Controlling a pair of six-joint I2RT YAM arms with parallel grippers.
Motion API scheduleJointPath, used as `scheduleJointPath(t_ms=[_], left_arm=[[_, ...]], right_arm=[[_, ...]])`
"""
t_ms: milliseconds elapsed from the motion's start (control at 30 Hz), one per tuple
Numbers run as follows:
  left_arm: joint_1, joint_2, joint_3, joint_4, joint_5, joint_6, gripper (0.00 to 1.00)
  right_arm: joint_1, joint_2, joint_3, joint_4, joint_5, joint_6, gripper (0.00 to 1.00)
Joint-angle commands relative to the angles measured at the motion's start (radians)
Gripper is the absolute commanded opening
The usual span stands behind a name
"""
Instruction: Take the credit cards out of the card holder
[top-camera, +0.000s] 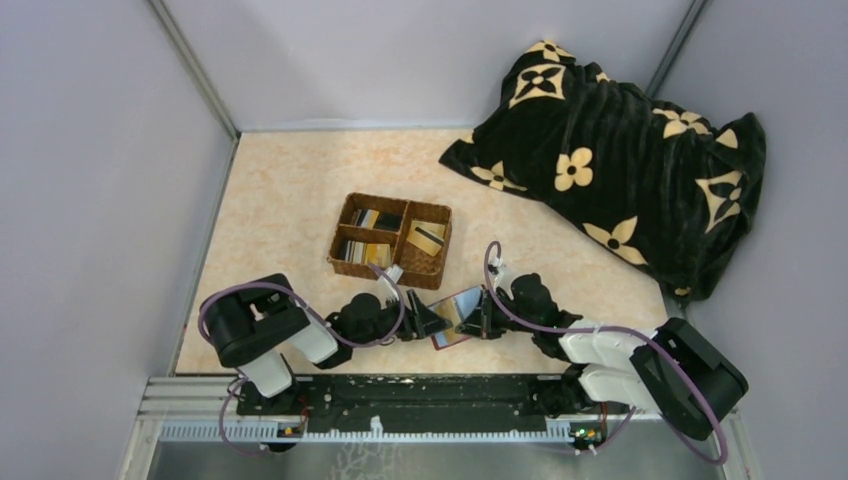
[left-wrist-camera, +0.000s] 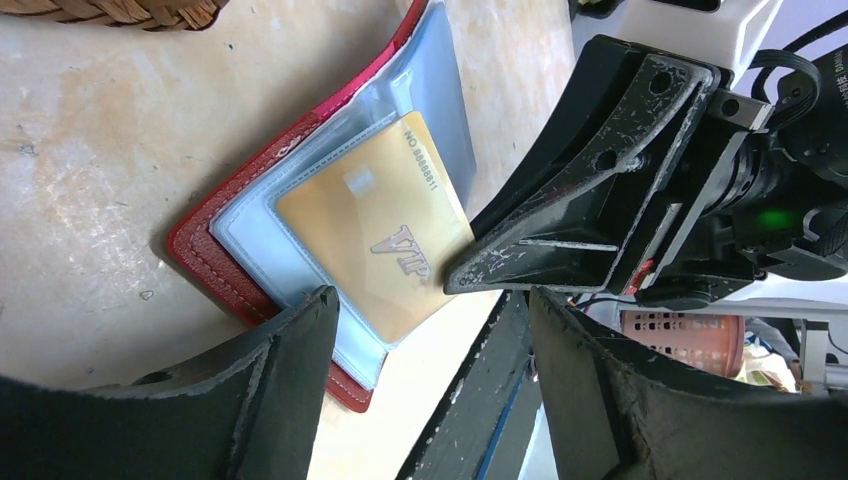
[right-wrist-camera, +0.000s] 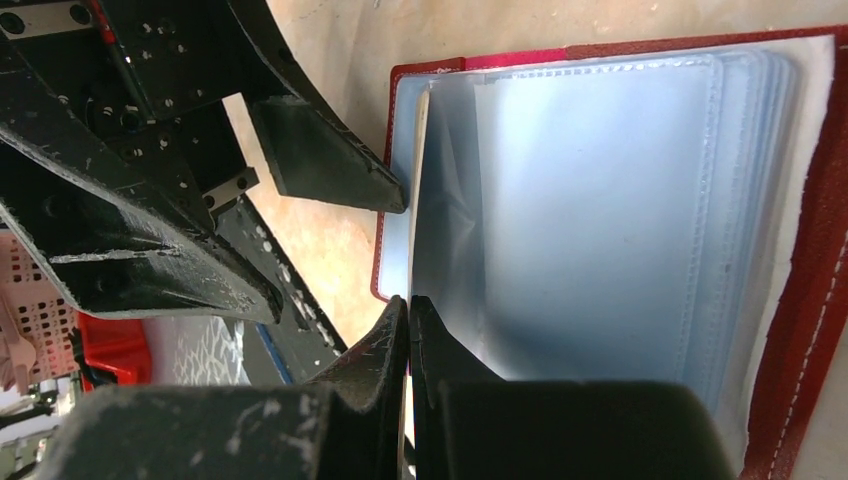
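- Top external: high behind the arms, facing steeply down over the whole counter.
- Left wrist: close above the open card holder, looking down.
- Right wrist: closer still, sharing that card holder.

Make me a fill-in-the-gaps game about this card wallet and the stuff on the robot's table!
The card holder is coloured ___. The gold card poking out of its clear pocket says ___. Other cards lie in the brown wicker ___. The left arm's jaws stand ___.
Missing words: red, VIP, basket, open.
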Motion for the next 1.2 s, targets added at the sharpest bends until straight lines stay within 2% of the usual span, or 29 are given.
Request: scheduleJointPath(t_ms=[0,133,267,400,567,733,833,1000,1067,1167], left_arm=[[0.001,0.018,0.007,0.021,-0.020,0.014,0.76],[0.001,0.019,0.034,-0.025,-0.018,0.030,0.76],[0.001,0.052,0.038,0.002,-0.002,0.019,0.77],[0.001,0.086,0.034,0.034,0.014,0.003,0.76],[0.002,0.084,0.025,0.035,0.014,0.002,0.76],[0.002,0.080,0.015,0.034,0.011,0.000,0.76],[0.003,0.089,0.013,0.045,0.014,-0.001,0.76],[0.003,0.116,0.015,0.075,0.025,-0.014,0.76],[0.003,0.123,0.017,0.077,0.029,-0.017,0.76],[0.003,0.133,0.019,0.083,0.032,-0.021,0.76]], right_arm=[[-0.008,-0.027,-0.018,0.060,-0.026,0.015,0.00],[-0.009,-0.035,-0.028,0.064,-0.033,0.001,0.01],[-0.009,-0.042,-0.008,0.040,-0.039,-0.030,0.20],[-0.008,-0.025,0.015,0.053,-0.062,-0.043,0.25],[-0.009,-0.007,0.022,0.074,-0.069,-0.040,0.25],[-0.010,-0.036,0.012,0.048,-0.045,-0.042,0.13],[-0.010,-0.058,0.011,0.027,-0.036,-0.044,0.00],[-0.015,-0.096,0.015,-0.022,-0.021,-0.051,0.00],[-0.019,-0.114,0.015,-0.046,-0.014,-0.057,0.08],[-0.026,-0.144,0.012,-0.074,-0.009,-0.062,0.11]])
